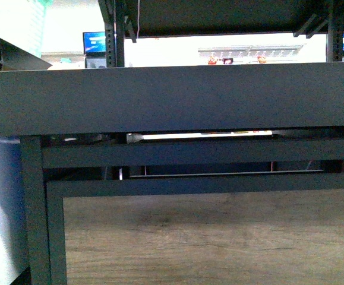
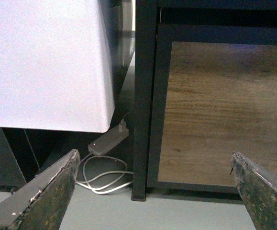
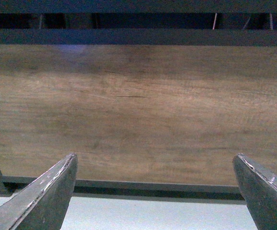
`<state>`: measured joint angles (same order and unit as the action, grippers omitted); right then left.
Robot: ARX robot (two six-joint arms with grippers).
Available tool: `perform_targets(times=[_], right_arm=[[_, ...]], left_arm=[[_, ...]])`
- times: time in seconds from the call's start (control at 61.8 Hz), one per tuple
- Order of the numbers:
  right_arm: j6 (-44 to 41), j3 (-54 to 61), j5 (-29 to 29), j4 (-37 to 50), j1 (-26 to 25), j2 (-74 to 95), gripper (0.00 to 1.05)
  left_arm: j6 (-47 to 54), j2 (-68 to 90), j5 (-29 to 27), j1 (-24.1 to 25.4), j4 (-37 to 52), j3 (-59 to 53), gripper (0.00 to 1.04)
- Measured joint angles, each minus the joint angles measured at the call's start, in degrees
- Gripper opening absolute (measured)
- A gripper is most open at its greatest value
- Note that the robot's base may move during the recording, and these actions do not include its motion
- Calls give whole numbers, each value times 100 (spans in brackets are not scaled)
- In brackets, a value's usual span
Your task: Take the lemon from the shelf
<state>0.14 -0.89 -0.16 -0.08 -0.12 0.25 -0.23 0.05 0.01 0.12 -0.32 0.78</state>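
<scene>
The lemon is not in view in any frame. The black shelf (image 1: 172, 98) fills the front view: I see the raised front lip of a wide dark tray, with a wood-grain panel (image 1: 213, 237) in a black frame below it. Neither arm shows in the front view. My left gripper (image 2: 155, 191) is open and empty, low near the floor, facing a black upright post (image 2: 144, 96) of the shelf. My right gripper (image 3: 155, 191) is open and empty, facing the wood panel (image 3: 138, 110) of the shelf base.
A white box or cabinet (image 2: 42, 62) stands beside the shelf post. A white power adapter (image 2: 108, 140) with coiled cable (image 2: 105, 177) lies on the grey floor (image 2: 148, 213) at the post's foot. Bright store background (image 1: 219, 50) shows above the tray lip.
</scene>
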Motion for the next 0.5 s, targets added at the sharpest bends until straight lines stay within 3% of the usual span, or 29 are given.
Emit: perform_targets(times=[0.502], right_arm=[[-2,0,2,0,0,0,97]], left_arm=[[0,-2,0,0,0,0,97]])
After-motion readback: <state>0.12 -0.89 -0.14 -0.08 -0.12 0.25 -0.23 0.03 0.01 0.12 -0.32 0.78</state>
